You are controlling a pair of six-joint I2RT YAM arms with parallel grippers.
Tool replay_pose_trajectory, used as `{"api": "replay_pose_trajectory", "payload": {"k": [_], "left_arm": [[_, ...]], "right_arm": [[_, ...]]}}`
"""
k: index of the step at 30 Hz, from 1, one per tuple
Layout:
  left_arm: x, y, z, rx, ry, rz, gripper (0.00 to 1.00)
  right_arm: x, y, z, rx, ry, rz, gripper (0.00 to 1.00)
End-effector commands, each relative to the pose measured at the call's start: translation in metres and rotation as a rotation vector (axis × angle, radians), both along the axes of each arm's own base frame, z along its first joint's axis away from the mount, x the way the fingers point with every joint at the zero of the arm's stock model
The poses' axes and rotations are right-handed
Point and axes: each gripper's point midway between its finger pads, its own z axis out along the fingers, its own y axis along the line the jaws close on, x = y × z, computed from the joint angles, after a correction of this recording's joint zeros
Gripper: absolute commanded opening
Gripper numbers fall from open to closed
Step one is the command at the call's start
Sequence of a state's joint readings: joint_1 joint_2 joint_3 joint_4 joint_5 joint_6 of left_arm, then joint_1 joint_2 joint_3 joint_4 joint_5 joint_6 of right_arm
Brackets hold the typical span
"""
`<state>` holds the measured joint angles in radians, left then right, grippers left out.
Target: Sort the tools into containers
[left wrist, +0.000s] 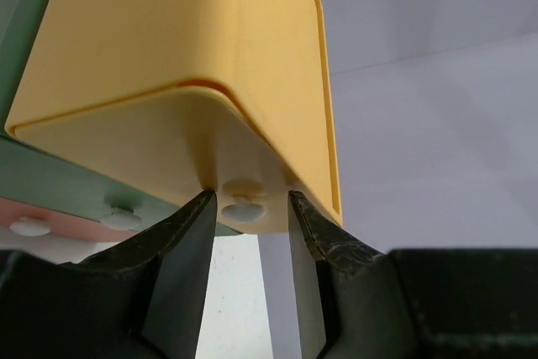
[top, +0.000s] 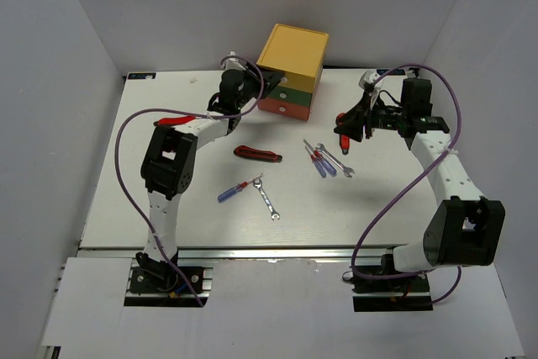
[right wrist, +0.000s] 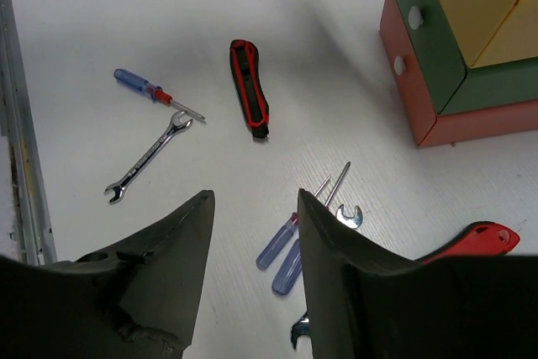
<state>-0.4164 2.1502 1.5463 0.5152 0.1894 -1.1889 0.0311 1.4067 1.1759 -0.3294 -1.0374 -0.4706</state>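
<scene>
The three stacked drawers stand at the back: yellow (top: 292,55) on top, green (top: 290,90), orange-red (top: 282,108). The yellow drawer's front is flush with the green one. My left gripper (top: 243,98) is open at the yellow drawer (left wrist: 185,56), its fingers either side of the white knob (left wrist: 244,208). My right gripper (top: 350,122) is open and empty above the table (right wrist: 255,199). Below it lie two blue screwdrivers (right wrist: 284,255) and a wrench (right wrist: 349,215). A red-and-black knife tool (right wrist: 476,237) lies just right of it.
Another red-and-black knife tool (top: 257,154), a blue screwdriver (top: 234,191) and a second wrench (top: 266,196) lie mid-table. White walls close in the table on three sides. A metal rail (top: 277,251) runs along the near edge.
</scene>
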Motion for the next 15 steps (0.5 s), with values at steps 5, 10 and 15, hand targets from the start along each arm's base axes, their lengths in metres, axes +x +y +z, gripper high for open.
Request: {"api": "replay_pose_trajectory", "payload": {"k": [5, 10, 15], "left_arm": [[0.008, 0.002, 0.012, -0.021, -0.022, 0.008, 0.50], [0.003, -0.001, 0.005, -0.029, -0.005, -0.013, 0.50], [0.004, -0.001, 0.008, -0.048, -0.007, -0.013, 0.50]], "right_arm": [[0.000, -0.004, 0.006, 0.000, -0.041, -0.013, 0.51], [0.000, -0.004, 0.005, -0.001, -0.042, -0.016, 0.52], [0.000, -0.004, 0.004, -0.001, -0.039, -0.014, 0.52]]}}
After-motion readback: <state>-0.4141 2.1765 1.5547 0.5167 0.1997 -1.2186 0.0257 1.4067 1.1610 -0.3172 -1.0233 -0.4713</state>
